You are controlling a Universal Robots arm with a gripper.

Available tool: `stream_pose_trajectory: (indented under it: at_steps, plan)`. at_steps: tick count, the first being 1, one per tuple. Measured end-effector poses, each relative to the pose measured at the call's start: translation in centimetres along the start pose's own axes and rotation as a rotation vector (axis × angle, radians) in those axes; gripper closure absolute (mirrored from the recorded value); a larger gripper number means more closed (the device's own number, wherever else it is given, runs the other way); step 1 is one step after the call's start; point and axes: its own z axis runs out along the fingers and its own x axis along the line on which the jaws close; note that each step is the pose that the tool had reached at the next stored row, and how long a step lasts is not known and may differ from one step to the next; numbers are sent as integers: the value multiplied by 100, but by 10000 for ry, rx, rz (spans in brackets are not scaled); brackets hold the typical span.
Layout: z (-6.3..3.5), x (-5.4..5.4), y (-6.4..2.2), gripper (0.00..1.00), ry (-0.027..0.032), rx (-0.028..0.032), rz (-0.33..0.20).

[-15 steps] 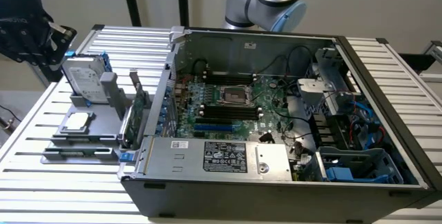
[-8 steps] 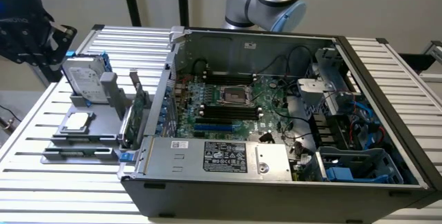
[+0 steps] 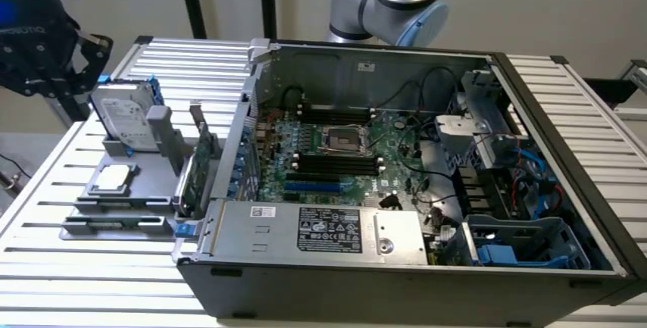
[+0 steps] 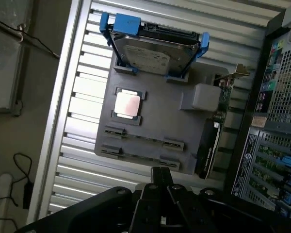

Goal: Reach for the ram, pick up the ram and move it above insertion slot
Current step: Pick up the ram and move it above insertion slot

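I see a desk (image 3: 41,192) of ribbed bare metal under a matt dark-grey metal case (image 3: 404,290), and beside the case a matt grey plastic tray (image 4: 155,121) with a hard drive (image 4: 150,56), shiny silver metal on top, in a smooth blue plastic frame (image 4: 126,23).

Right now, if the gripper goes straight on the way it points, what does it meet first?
Probably the gray holder tray, near the closer of its two long narrow cradles. The shut gripper points at that edge; depth is unclear, so this is a guess.
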Motion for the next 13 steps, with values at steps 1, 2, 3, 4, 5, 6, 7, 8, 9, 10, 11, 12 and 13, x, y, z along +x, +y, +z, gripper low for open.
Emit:
stream_pose_trajectory:
  at_steps: [1, 2, 3, 4, 5, 6, 7, 8, 9, 10, 11, 12, 13]
  plan:
    - [1, 0, 0, 89, 7, 1, -184]
    - [2, 0, 0, 89, 13, 2, -365]
    - [3, 0, 0, 89, 19, 3, -544]
    - [5, 0, 0, 89, 26, 5, -729]
    - [5, 0, 0, 89, 32, 6, -909]
    - [6, 0, 0, 89, 38, 7, -1083]
    - [7, 0, 0, 89, 46, 9, -1280]
    - [9, 0, -1, 89, 51, 10, -1459]
    - [9, 0, 0, 89, 59, 11, -1639]
    - [10, 0, -1, 89, 64, 12, -1818]
    - [11, 0, -1, 89, 71, 13, -2004]
    - [11, 0, -1, 89, 77, 15, -2184]
    - [13, 0, -1, 89, 83, 15, -2363]
